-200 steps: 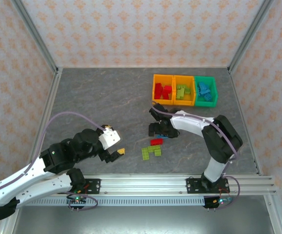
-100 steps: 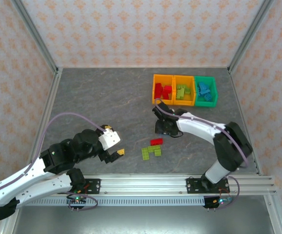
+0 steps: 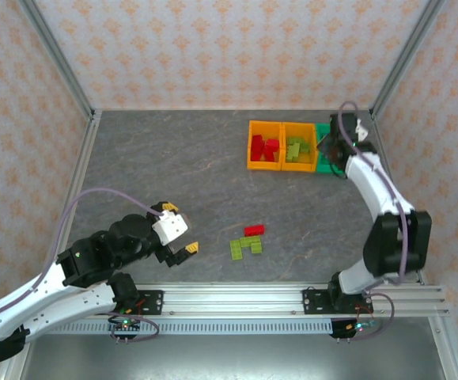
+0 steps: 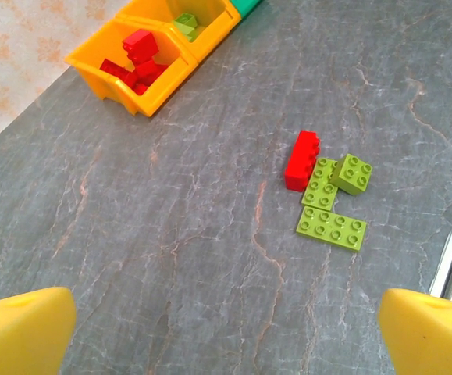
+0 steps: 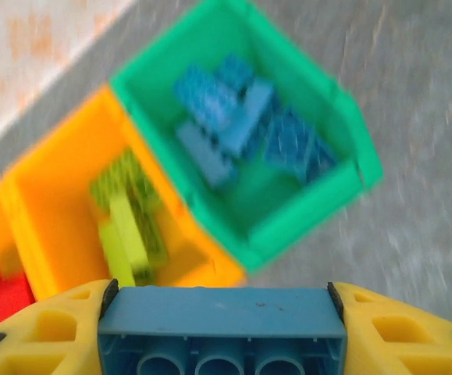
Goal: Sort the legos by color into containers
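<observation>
The right gripper (image 5: 222,348) clamps a rectangular blue brick (image 5: 222,311), tubed underside visible. The green plastic bin (image 5: 307,209) lies ahead. The left gripper (image 4: 226,336) has its jaws apart.

Grey, stone-veined surface (image 3: 173,174) is enclosed on three sides by walls (image 3: 229,47) papered in a pale orange floral pattern. Metal posts (image 3: 60,57) are set at the back corners. Slotted aluminium rail (image 3: 236,301) is fixed along the near edge.
</observation>
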`<move>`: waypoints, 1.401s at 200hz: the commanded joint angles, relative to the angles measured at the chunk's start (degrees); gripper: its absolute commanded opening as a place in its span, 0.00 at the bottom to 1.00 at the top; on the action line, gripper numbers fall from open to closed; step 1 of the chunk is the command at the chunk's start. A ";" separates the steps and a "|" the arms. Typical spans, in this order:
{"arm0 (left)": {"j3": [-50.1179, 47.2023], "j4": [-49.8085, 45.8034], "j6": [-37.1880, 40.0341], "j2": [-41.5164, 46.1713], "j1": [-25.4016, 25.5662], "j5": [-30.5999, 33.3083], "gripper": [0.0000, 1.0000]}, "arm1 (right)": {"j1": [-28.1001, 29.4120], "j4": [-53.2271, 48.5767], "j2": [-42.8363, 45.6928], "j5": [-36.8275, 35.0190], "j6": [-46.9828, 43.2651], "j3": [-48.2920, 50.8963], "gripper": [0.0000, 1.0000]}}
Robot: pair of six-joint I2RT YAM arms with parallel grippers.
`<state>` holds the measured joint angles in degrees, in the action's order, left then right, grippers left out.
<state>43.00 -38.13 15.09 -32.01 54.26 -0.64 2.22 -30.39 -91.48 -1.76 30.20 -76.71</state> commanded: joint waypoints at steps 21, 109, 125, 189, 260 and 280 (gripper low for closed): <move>0.05 -0.03 -0.25 1.00 -1.18 2.94 1.00 | -4.52 -4.64 -17.51 3.45 0.89 -17.94 0.52; -0.63 0.91 -0.85 1.36 -3.32 1.46 1.00 | -5.17 -14.56 -16.62 8.25 0.65 -22.71 0.91; -0.49 0.95 -1.78 1.15 -3.59 1.62 1.00 | -4.15 -10.97 -8.98 9.91 1.15 -12.93 0.91; 1.21 1.47 -3.66 1.59 -3.72 -0.03 1.00 | 6.51 -5.70 22.22 23.95 -4.86 16.47 0.92; 1.21 1.55 0.12 -0.07 -3.68 -9.20 1.00 | 40.65 -9.33 23.99 15.80 -2.22 26.44 0.99; 0.51 0.67 -0.17 0.15 -3.71 -9.35 1.00 | 45.98 -10.38 18.20 12.99 -0.56 25.34 0.99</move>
<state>43.03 -37.52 13.63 -32.14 50.85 -8.21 43.44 -38.57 -68.62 17.45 26.92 -50.37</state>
